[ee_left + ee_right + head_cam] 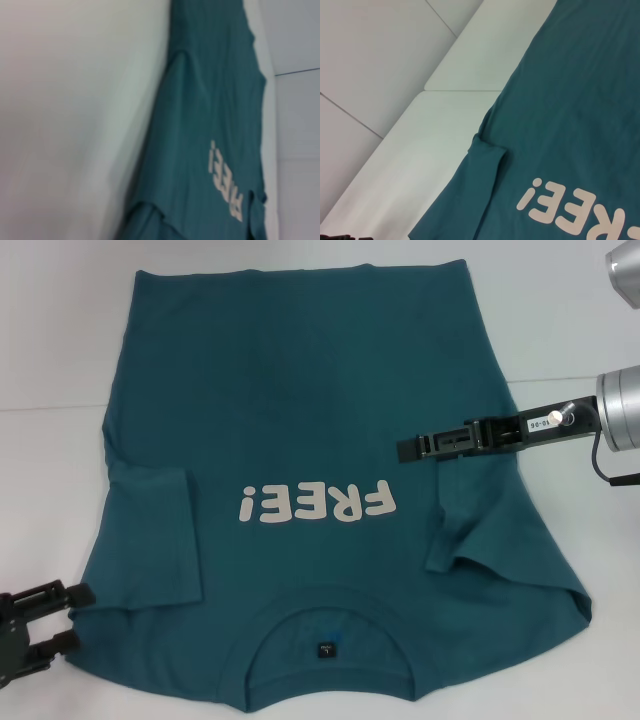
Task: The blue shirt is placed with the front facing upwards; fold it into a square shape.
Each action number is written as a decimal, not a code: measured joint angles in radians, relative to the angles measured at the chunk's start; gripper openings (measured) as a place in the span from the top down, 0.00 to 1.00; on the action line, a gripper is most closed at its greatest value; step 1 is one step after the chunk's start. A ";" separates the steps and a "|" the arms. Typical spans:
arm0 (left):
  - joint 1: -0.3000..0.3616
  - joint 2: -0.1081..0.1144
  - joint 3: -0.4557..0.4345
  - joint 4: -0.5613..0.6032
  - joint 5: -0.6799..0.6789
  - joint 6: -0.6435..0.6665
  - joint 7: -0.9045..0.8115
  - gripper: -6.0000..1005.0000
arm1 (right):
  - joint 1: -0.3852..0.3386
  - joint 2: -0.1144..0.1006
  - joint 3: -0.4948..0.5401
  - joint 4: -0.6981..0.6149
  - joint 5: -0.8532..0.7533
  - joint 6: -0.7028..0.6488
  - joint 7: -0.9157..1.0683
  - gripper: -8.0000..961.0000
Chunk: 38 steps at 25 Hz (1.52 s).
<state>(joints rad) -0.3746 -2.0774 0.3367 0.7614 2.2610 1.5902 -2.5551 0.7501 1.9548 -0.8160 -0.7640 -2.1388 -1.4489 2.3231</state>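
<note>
Left gripper (60, 620), black two-fingered, low beside folded left sleeve — fingers spread, holding nothing.

Large dark teal-blue cotton T-shirt (300, 420) lies flat on white table (50, 340), front up, white "FREE!" lettering (314, 504) mid-chest, collar nearest robot.

Progress: both sleeves folded inward; right one rumpled. Body folds judged outstanding — no square yet.

Right gripper (405, 450), black, over shirt's right chest; jaw state cannot be told.

Surface: plain white panels, seams visible. Room beyond not shown.

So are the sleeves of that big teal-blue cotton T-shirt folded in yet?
Yes: both sleeves lie folded inward over the blue shirt's front; its body remains spread flat.
</note>
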 joint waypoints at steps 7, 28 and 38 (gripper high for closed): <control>0.006 0.001 -0.005 -0.001 0.027 -0.054 -0.032 0.25 | -0.005 -0.002 -0.003 0.000 -0.001 0.007 -0.001 0.03; -0.001 0.003 -0.016 -0.007 0.074 -0.107 -0.060 0.25 | -0.011 -0.004 0.000 0.000 -0.003 0.007 0.001 0.04; -0.007 0.004 -0.009 -0.035 0.074 -0.139 -0.053 0.25 | -0.012 -0.004 0.000 0.000 -0.003 0.005 0.004 0.05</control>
<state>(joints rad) -0.3813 -2.0739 0.3281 0.7268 2.3347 1.4511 -2.6077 0.7378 1.9512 -0.8160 -0.7639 -2.1414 -1.4443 2.3267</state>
